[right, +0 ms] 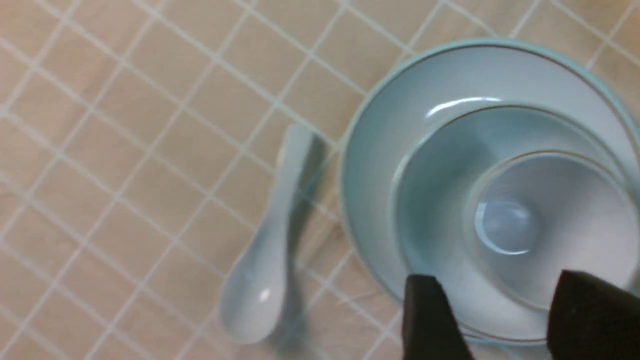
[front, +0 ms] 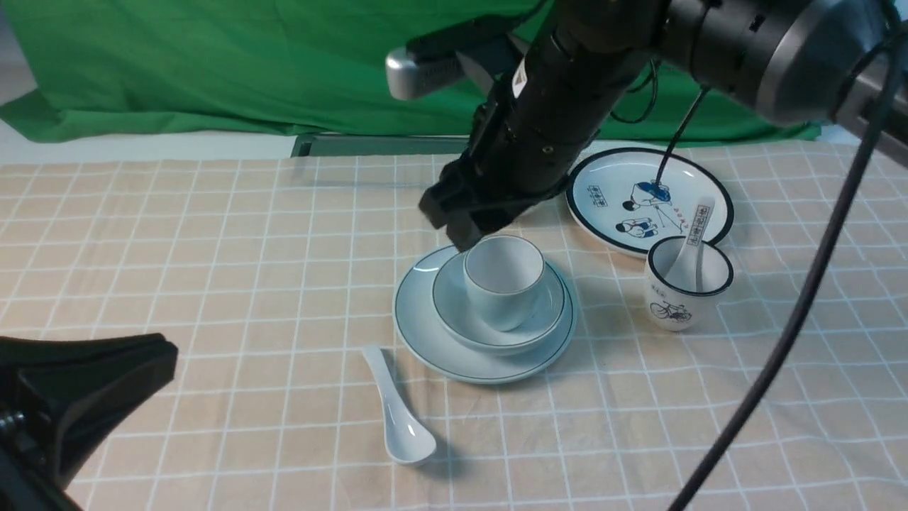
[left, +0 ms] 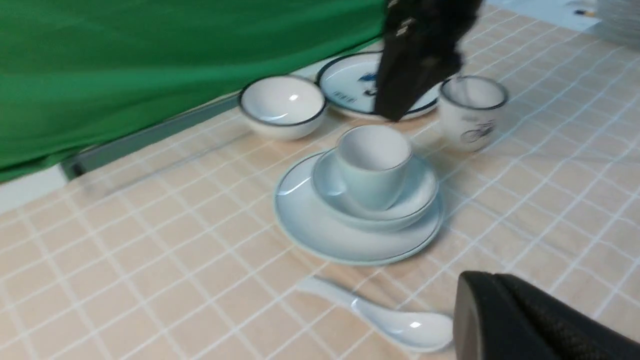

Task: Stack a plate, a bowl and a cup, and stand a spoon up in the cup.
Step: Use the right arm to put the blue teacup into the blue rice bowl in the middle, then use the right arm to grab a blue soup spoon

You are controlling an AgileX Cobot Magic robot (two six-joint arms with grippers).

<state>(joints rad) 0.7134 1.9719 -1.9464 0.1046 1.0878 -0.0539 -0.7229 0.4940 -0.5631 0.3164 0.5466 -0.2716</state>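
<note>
Left hand [front: 163, 362]: nearest the camera, well to the near left of the plate; clenched, grasping nothing.
Spoon [front: 397, 404]: flat on the tabletop [front: 213, 284], just near-left of the plate, bowl end toward the camera; no hand touches it.
Plate [front: 425, 341]: on the tabletop, bottom of the stack.
Bowl [front: 454, 305]: seated in the plate, roughly centred.
Cup [front: 500, 284]: mouth up inside the bowl, above the plate's middle, empty.
Right hand [front: 454, 220]: over the plate's far edge, just behind the cup's rim; fingers spread, gripping nothing.
Beyond the plate: black-rimmed printed cup [front: 684, 287], cartoon plate [front: 638, 191], white bowl [left: 282, 105]; not part of the task.
Progress: the three-piece stack looks done. Left to do: pick up the spoon and stand it in the cup.
</note>
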